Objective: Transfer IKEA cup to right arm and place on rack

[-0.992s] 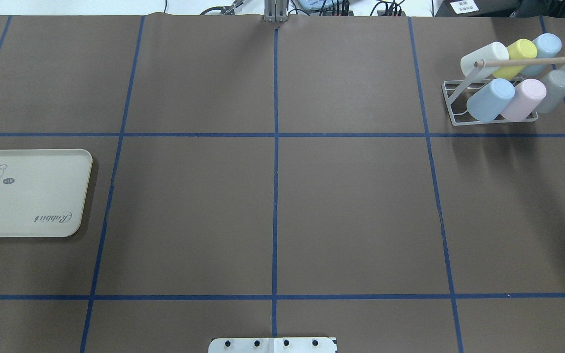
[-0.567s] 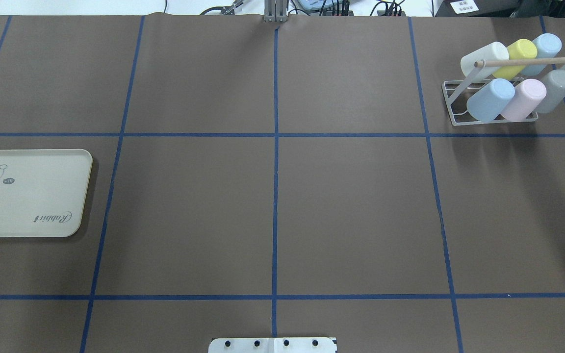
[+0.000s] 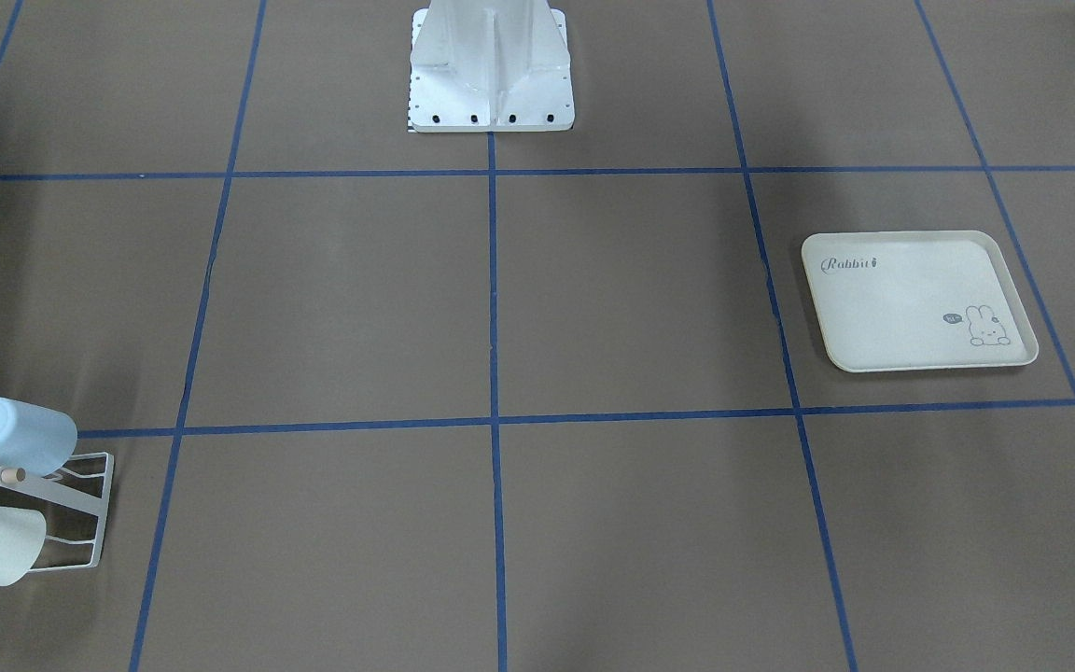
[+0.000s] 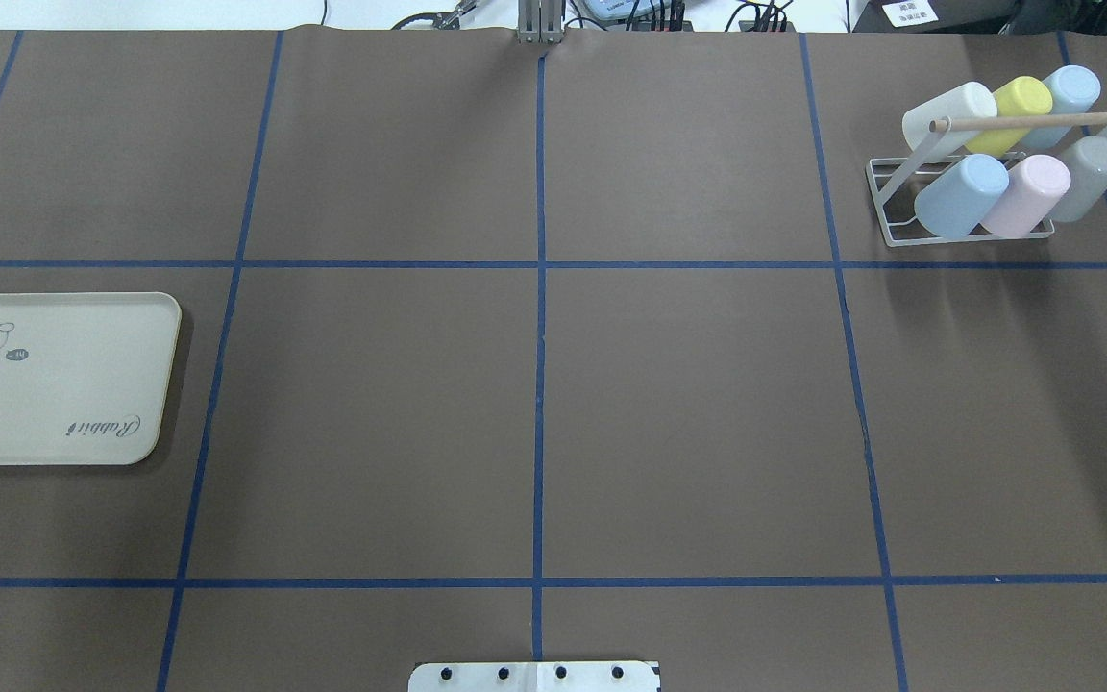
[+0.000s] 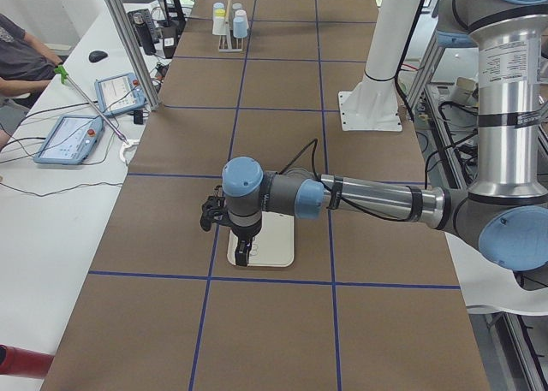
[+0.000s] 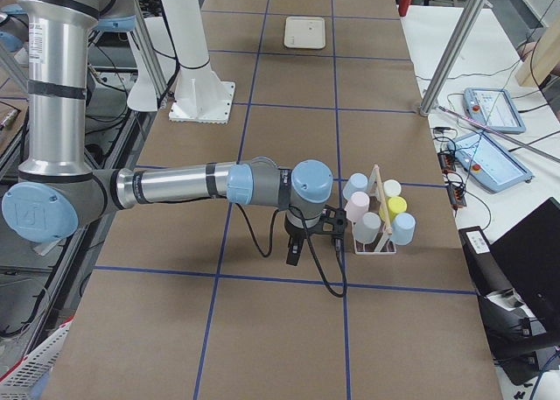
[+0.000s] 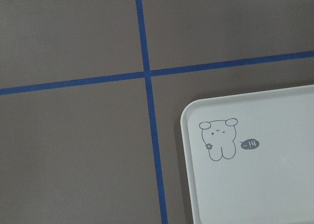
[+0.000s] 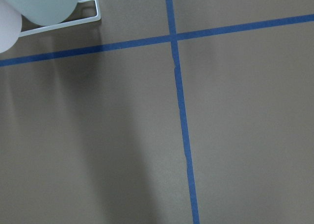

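Both grippers show only in the side views, too small to read. I cannot tell whether the fingers of the left gripper (image 5: pixel 246 252) or the right gripper (image 6: pixel 295 249) are spread or pressed together. No cup shows at either one.

Left gripper hangs pointing down above the tray (image 5: pixel 276 252) near frame centre. Its wrist camera sees only the tray's printed corner at lower right and blue tape lines. Right gripper hangs just left of the rack (image 6: pixel 374 248) in the right-side view, apart from it. Its wrist camera catches a rack corner at upper left.

Change over the last second, overhead view: none. Rack (image 4: pixel 892 231) sits at upper right and tray (image 4: pixel 63 384) at the left edge, in the same places in all three overhead frames. Neither arm enters that view.

Cups (image 4: pixel 962 195): six, all on the rack, tilted, three on each side of the dowel (image 4: pixel 1034 121). None on the tray, none on the table (image 4: pixel 534 413). I cannot single out which is the task's cup.

Judgement: hand-over and placement look done. With only the right gripper moving and no cup left to fetch, the run appears finished.
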Robot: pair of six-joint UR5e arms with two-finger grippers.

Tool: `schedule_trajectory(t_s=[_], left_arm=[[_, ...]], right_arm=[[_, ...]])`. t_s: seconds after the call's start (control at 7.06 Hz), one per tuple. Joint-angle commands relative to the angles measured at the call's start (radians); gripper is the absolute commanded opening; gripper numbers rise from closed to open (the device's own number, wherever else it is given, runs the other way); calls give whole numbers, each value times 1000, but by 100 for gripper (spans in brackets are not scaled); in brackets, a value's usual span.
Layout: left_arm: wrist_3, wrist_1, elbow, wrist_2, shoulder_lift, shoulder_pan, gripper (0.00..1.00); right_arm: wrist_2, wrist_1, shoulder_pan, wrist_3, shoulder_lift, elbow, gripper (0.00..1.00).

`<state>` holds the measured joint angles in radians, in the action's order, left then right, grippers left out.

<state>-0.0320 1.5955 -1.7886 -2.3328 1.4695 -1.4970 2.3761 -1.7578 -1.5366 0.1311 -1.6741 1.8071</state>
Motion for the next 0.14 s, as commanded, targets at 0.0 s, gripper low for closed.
schedule_trajectory(t_s=[0.0], left_arm=[[0,1,0,0,2,0,100]], right_arm=[[0,96,0,2,-1,-70,99]])
